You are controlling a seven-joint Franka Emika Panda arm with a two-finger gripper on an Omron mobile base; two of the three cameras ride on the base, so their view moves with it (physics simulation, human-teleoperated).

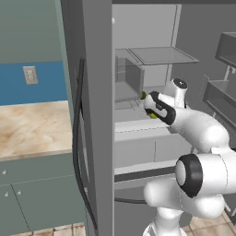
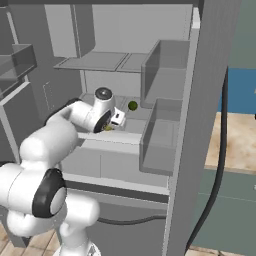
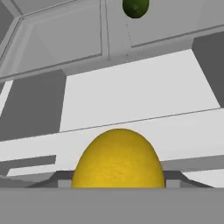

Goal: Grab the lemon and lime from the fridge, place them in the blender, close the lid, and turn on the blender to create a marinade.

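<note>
The fridge (image 1: pixel 97 115) stands open and my arm reaches onto its middle shelf (image 2: pixel 125 136). The yellow lemon (image 3: pixel 118 159) sits right at the bottom of the hand view, between the jaws. My gripper (image 2: pixel 111 125) is shut on it just above the shelf, and a sliver of yellow shows under the hand (image 1: pixel 152 115). The dark green lime (image 3: pixel 135 7) lies farther back on the shelf (image 2: pixel 132 105), apart from the hand. The blender and the lid are out of view.
Pale drawers (image 2: pixel 120 167) sit under the shelf and a glass shelf (image 1: pixel 161 56) hangs above. Door bins (image 1: pixel 223 99) stand to the right of the arm. A long black handle runs down the fridge door. A marble counter (image 1: pixel 27 129) lies to the left.
</note>
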